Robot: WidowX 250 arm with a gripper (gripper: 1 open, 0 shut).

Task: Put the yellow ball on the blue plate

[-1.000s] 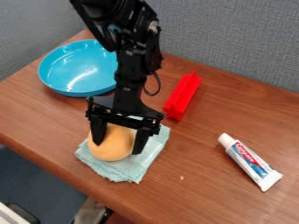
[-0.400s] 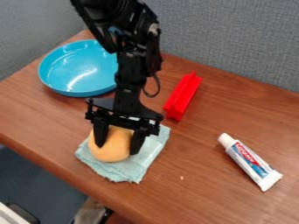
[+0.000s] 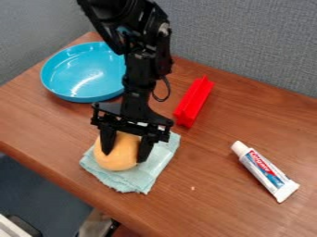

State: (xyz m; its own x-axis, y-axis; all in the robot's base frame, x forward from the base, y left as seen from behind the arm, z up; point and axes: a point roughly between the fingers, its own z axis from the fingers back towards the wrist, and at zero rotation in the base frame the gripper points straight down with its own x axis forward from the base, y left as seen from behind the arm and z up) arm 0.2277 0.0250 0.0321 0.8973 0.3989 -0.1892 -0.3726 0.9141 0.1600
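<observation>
So the claw (image 3: 126, 141) is straddling the yellow ball (image 3: 118, 155), fingers either side; can't tell if it's actually gripping. Ball sits on a teal cloth (image 3: 130, 169) on the counter (image 3: 50, 116). Blue plate (image 3: 81, 72) at 11 o'clock.

Single raised view, angled down across the table (image 3: 50, 116).

fingers (image 3: 109, 145) drawn slightly closer around the yellow ball (image 3: 120, 154)
</observation>
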